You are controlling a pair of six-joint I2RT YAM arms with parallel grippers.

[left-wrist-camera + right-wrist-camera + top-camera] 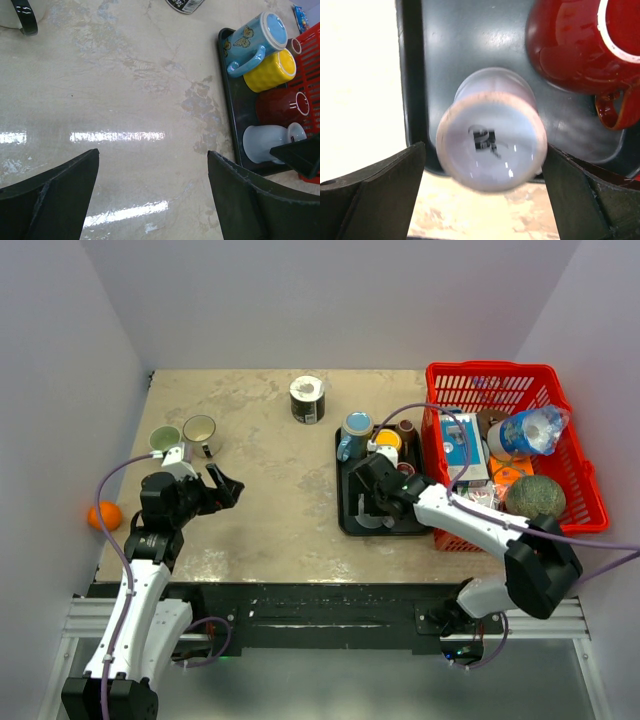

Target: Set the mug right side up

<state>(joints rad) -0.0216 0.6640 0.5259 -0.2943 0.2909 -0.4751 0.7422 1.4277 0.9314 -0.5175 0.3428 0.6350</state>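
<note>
Two hands: left hand spread, empty; right hand spread, straddling inverted white mug
Risk: off-centre pinch slips, mug skids on tray, knocks red mug

the white mug is smeared with blur in my right wrist view, the dark mark on its base unreadable, its handle out of sight. the red mug runs off the right edge. from above, my right gripper covers most of the white mug.
</note>
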